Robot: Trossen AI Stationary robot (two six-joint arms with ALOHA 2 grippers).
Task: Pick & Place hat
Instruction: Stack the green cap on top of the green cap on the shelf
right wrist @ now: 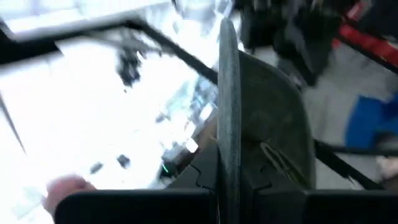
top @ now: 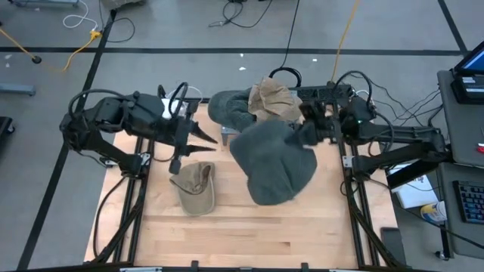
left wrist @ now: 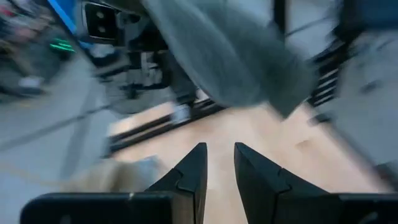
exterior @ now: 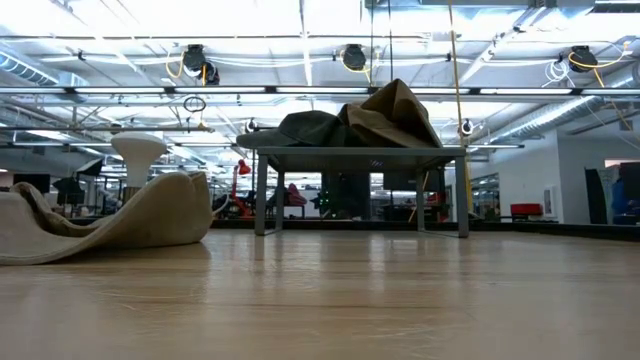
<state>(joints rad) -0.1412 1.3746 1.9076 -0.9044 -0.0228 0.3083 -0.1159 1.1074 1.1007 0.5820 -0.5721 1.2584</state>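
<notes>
Overhead, right gripper (top: 308, 133) is pinching the grey hat (top: 274, 162) aloft over mid-table, left gripper (top: 209, 139) idling slightly parted, while the low view is showing the tan hat (exterior: 110, 218) with other hats behind it.

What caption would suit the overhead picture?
Right gripper holds a grey hat above the table; a tan hat lies by the left gripper.

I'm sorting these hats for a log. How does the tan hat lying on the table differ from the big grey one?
The tan hat is smaller; the grey hat spreads much wider. The tan hat lies free on the wooden table, near the left gripper, whose fingers are slightly apart and empty; the grey hat is clamped by its brim in the right gripper and hangs over the table. Both are soft fabric hats.
</notes>
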